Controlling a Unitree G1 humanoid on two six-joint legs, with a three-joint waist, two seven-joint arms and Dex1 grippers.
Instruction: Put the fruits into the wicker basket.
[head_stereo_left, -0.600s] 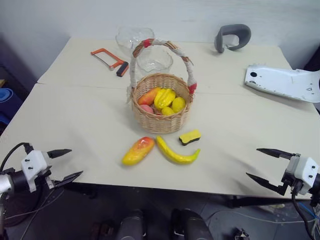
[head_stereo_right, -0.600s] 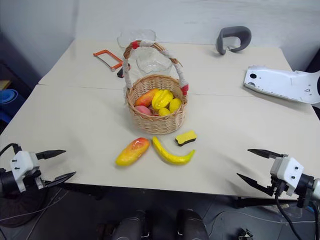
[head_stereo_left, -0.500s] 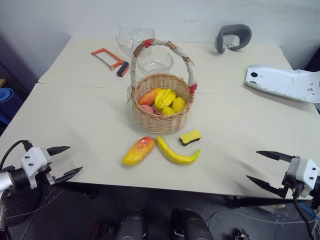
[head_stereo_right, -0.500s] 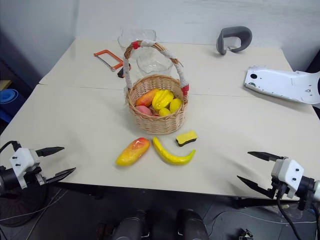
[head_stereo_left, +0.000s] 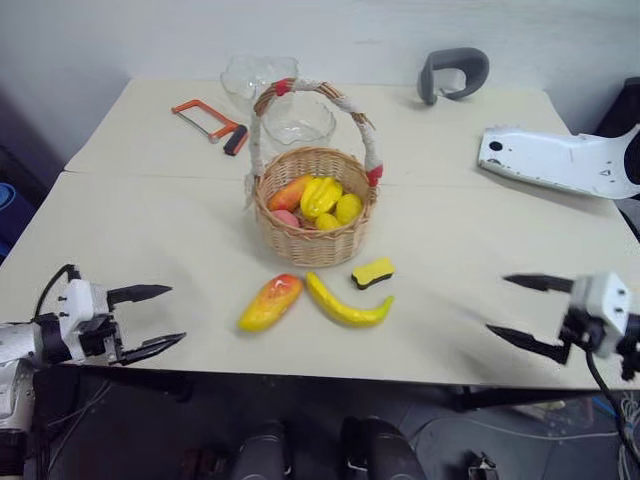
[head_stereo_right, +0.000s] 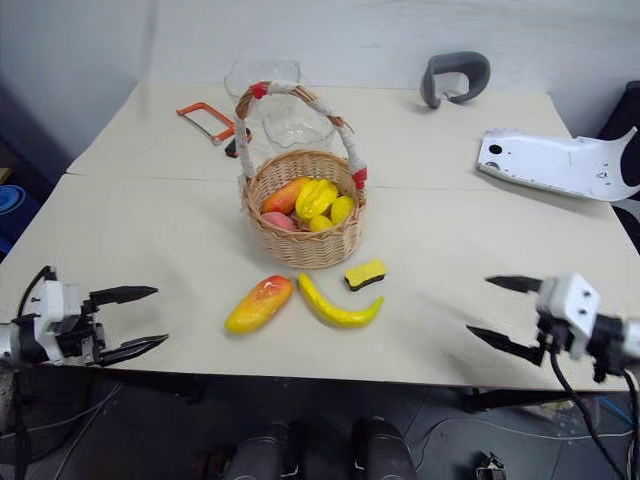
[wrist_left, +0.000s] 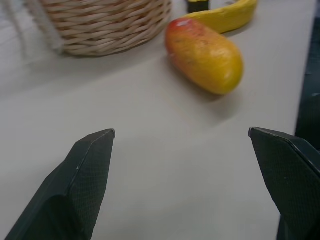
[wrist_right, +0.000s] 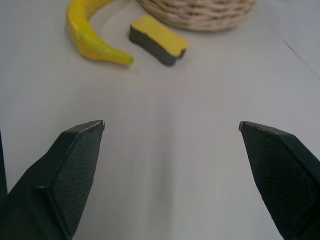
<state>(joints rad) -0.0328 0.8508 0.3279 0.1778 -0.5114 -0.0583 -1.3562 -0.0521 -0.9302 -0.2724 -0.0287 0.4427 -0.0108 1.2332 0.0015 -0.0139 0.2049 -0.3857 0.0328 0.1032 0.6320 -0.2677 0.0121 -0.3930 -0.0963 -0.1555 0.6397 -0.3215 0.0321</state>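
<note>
Left eye view: both sets of jaws stand wide and empty — the left gripper (head_stereo_left: 160, 318) over the counter's (head_stereo_left: 150, 230) near left edge, the right gripper (head_stereo_left: 512, 308) over its near right edge. Between them lie the red-orange-to-yellow mango (head_stereo_left: 270, 302) and curved yellow banana (head_stereo_left: 347, 305), near the front edge, bare counter on either side. Behind them stands the wicker basket (head_stereo_left: 312, 238) — mid-counter, holding other fruit.

Mango (head_stereo_right: 259, 304) & banana (head_stereo_right: 338, 306) lie on table (head_stereo_right: 150, 240) just in front of wicker basket (head_stereo_right: 303, 225), both grippers' fingers spread.
</note>
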